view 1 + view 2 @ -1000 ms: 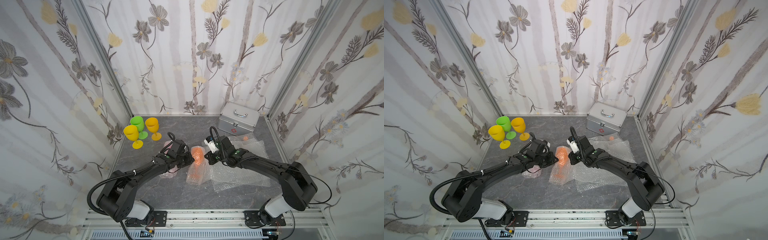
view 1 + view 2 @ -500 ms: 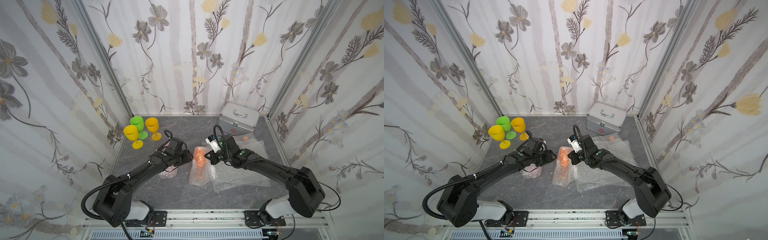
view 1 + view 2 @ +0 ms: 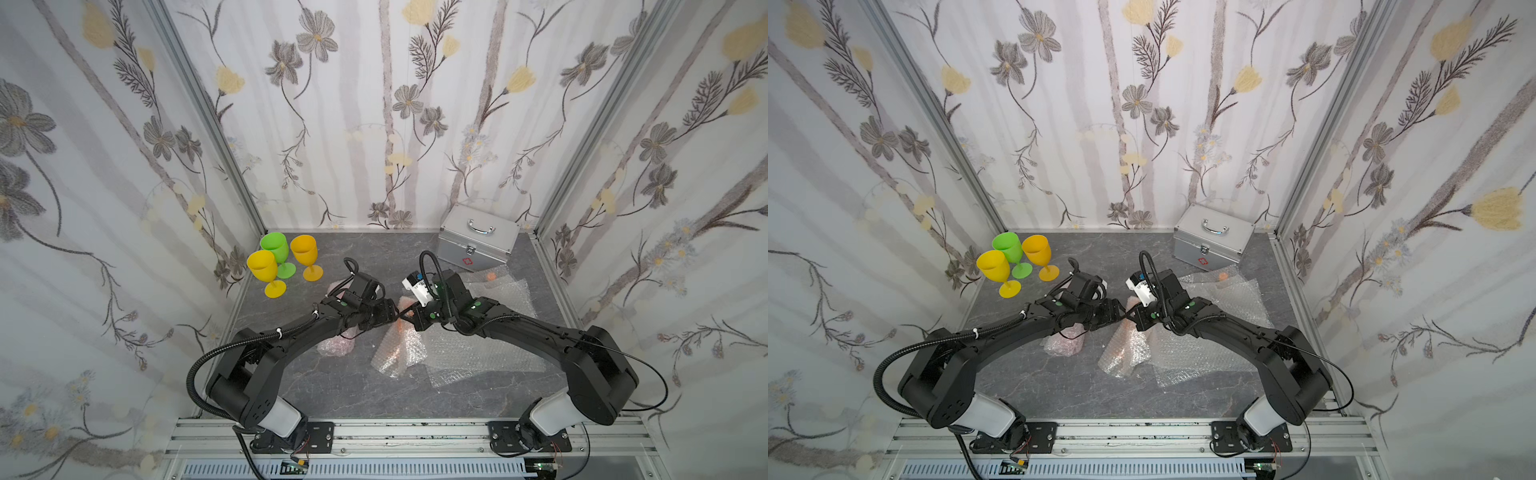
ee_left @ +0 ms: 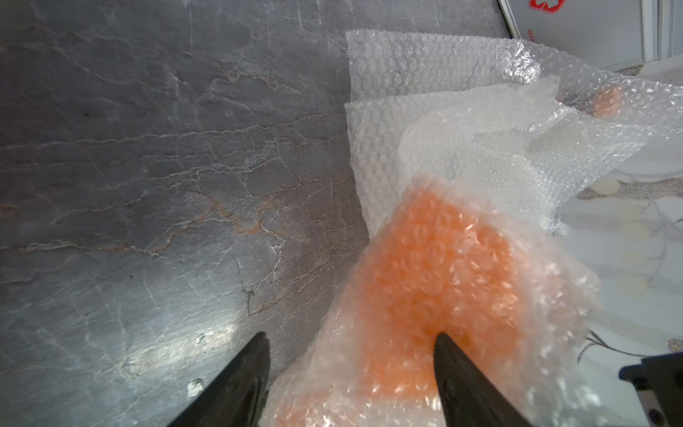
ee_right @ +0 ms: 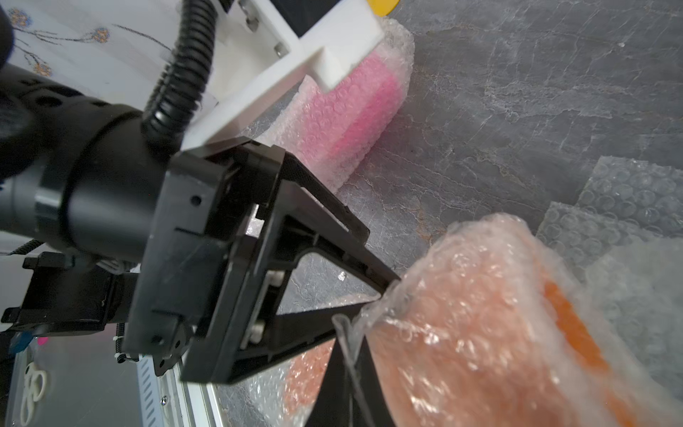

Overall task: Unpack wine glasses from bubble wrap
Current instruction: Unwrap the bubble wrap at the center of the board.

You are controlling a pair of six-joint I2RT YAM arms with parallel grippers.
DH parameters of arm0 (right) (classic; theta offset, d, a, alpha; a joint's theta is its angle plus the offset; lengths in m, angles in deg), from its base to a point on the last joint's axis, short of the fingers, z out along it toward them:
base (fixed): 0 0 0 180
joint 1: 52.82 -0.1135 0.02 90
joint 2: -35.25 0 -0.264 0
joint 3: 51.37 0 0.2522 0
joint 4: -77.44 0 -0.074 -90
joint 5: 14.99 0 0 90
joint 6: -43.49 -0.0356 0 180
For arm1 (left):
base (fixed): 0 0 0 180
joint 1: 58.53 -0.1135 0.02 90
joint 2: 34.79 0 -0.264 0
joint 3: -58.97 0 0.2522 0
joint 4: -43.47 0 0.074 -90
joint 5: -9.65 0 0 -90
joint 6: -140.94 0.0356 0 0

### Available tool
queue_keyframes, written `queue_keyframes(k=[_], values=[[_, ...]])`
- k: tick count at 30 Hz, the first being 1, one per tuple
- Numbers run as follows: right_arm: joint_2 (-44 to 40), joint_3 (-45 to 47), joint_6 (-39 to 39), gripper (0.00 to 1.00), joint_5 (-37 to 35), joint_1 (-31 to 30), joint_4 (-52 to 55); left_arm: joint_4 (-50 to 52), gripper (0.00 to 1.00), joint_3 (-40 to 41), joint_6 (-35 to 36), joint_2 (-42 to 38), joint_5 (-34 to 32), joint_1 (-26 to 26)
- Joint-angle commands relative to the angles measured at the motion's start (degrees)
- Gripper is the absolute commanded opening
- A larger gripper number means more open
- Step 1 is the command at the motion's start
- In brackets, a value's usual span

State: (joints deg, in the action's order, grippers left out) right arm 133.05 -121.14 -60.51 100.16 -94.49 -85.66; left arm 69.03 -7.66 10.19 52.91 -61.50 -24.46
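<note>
- Both top views: counted three bare wine glasses standing upright, well apart from silver case and level with it.
- Found orange goblet, rolled in bubble wrap, in front of that case, raised end caught between left gripper and right gripper. Spotted pink bundle farther from the case, untouched.
- Noted left arm and right arm stretched low and forward, meeting tip to tip.
- Left wrist view: saw fingers apart, straddling the wrap's edge, one tip touching it, nothing clamped.
- Right wrist view: made out the right pincer together, pinching a fold of wrap. Confirmed the left jaws spread.
- Judged the step as peeling the wrap off the orange goblet. Reckoned the next move called for a left pinch on a loose flap, drawn away from the right hold.
</note>
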Motion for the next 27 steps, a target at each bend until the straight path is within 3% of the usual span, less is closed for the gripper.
queue_keyframes(k=[1,5,9,14,16,21,27], values=[[0.3,0.1,-0.5,0.00,0.4,0.0,-2.8,0.1,0.57,-0.5,0.0,0.3,-2.2,0.0],[0.2,1.1,-0.5,0.00,-0.5,1.3,-2.6,0.2,0.43,0.1,0.1,0.2,-2.1,0.0],[0.4,1.7,-0.7,0.00,-1.4,2.9,-2.1,-0.3,0.21,0.5,-0.2,0.5,-1.6,0.0],[1.2,2.4,-1.4,0.00,-2.9,4.7,-1.3,-0.3,0.08,1.4,-0.4,-0.2,-1.3,-0.1],[1.4,2.7,-1.3,0.00,-2.9,4.8,-1.2,-0.3,0.09,1.8,-0.4,-0.7,-1.2,-0.1],[1.6,2.8,-1.1,0.00,-2.8,4.8,-1.5,-4.0,0.43,3.0,0.1,-1.8,3.9,0.0],[1.8,2.7,-1.2,0.00,-2.1,4.8,-1.9,-1.4,0.48,1.8,3.6,0.5,4.1,1.7]])
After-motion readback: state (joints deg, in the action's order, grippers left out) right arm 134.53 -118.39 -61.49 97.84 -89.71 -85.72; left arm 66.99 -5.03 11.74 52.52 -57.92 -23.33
